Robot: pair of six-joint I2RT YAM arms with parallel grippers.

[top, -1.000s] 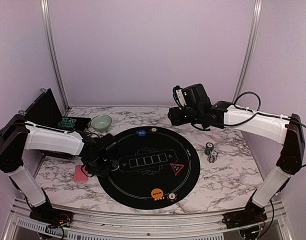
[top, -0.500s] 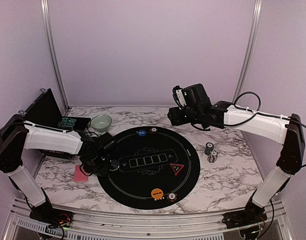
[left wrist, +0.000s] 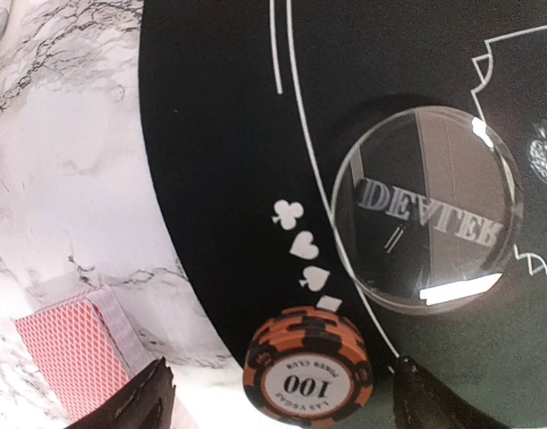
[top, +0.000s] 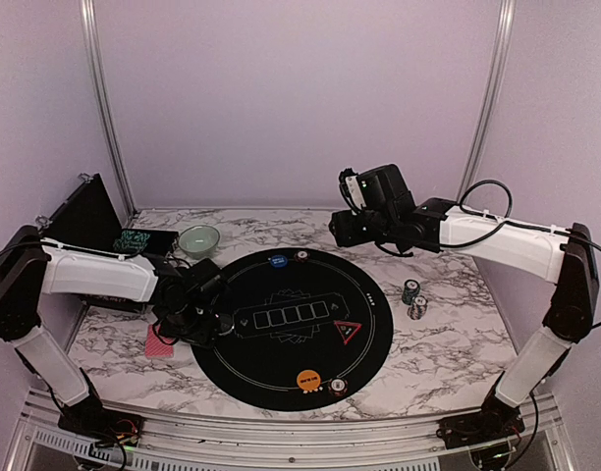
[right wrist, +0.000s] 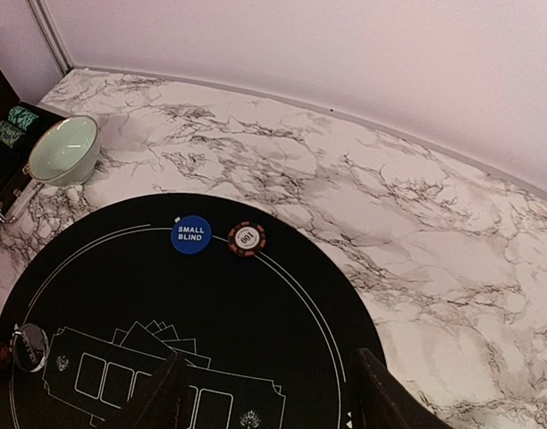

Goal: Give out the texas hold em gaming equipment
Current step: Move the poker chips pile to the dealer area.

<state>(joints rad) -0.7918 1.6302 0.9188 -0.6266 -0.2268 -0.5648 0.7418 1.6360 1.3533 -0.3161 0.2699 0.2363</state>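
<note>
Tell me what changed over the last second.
The left gripper opened and let go of the orange poker chip stack, now standing free at the black mat's edge beside the clear dealer button. The right gripper and the red card deck stayed put.

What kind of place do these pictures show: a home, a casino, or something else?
Probably a robot test booth, not a casino: plain lilac walls on metal frame posts enclose a marble-patterned table, where a round black poker mat lies between the white left arm and right arm.
</note>
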